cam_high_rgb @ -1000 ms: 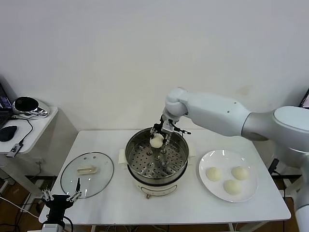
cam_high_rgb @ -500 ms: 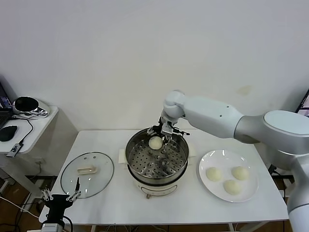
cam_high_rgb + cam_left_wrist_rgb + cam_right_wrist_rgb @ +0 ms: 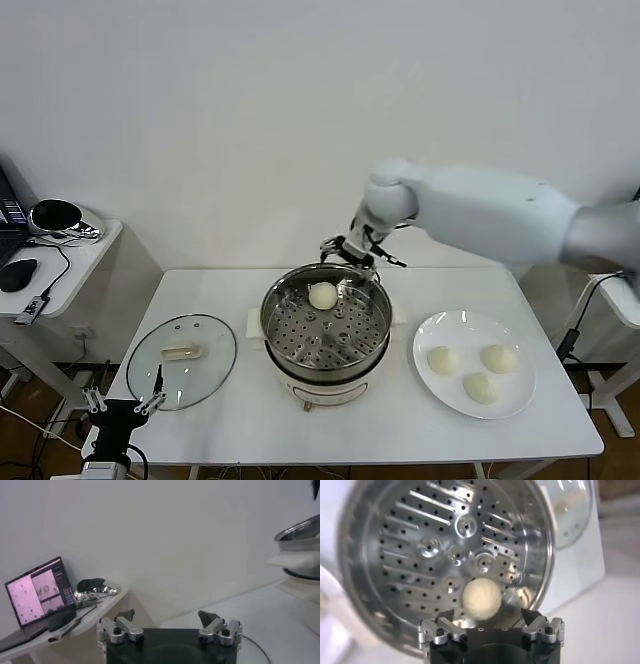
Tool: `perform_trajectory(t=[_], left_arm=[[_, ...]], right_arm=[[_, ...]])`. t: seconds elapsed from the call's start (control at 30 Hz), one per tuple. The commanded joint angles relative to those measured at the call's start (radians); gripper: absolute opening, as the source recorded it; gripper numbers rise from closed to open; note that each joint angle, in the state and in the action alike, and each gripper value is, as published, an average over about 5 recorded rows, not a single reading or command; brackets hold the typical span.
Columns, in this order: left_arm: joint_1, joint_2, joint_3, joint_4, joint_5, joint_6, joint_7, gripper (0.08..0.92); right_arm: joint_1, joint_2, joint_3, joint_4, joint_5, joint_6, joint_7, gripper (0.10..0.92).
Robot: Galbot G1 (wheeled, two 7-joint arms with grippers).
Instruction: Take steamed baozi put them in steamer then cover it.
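The steamer (image 3: 270, 322) stands mid-table, a steel pot on a white base. One baozi (image 3: 323, 295) lies on the far part of its perforated tray (image 3: 420, 545), free of any grip. Just above the pot's far rim hangs my right gripper (image 3: 352, 252), open and empty; in its wrist view the bun (image 3: 481, 598) sits below the open right gripper (image 3: 490, 615). Three more baozi (image 3: 481, 386) rest on a white plate (image 3: 424, 332) to the right. The glass cover (image 3: 205, 372) with its cream handle (image 3: 180, 352) lies flat to the left. My left gripper (image 3: 125, 405) is parked open off the table's front left corner.
A side table with a laptop (image 3: 37, 590), a mouse and a shiny object stands at the far left, next to the parked left gripper (image 3: 166, 615). A wall is close behind the table. Bare tabletop lies in front of the steamer.
My right gripper opened and let the baozi go onto the steamer tray, then lifted up and back toward the far rim. The left arm has not moved.
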Motion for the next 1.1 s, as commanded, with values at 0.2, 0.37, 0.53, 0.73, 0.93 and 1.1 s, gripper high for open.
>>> perform_trajectory(t=[0.2, 0.37, 0.53, 0.73, 0.93, 1.1], left_arm=[[0.001, 0.009, 0.005, -0.013, 0.001, 0.001, 0.000, 0.823], [0.000, 0.010, 0.010, -0.013, 0.003, 0.002, 0.001, 0.823], [-0.008, 0.009, 0.010, -0.008, 0.002, 0.002, 0.001, 0.823], [-0.013, 0.006, 0.006, 0.000, 0.003, 0.003, 0.001, 0.823], [-0.006, 0.005, -0.006, 0.003, 0.003, 0.003, 0.000, 0.823], [0.002, 0.003, -0.016, 0.000, 0.004, 0.003, -0.001, 0.823]], right_arm=[[0.139, -0.522, -0.074, 0.390, 0.206, -0.592, -0.033, 0.823], [0.064, -0.624, -0.058, 0.400, 0.115, -0.561, -0.034, 0.823], [-0.126, -0.662, 0.052, 0.351, 0.004, -0.493, -0.042, 0.823], [-0.403, -0.647, 0.248, 0.274, -0.111, -0.449, -0.046, 0.823], [-0.578, -0.596, 0.369, 0.180, -0.206, -0.408, -0.052, 0.823], [-0.668, -0.539, 0.428, 0.108, -0.225, -0.372, -0.048, 0.823]])
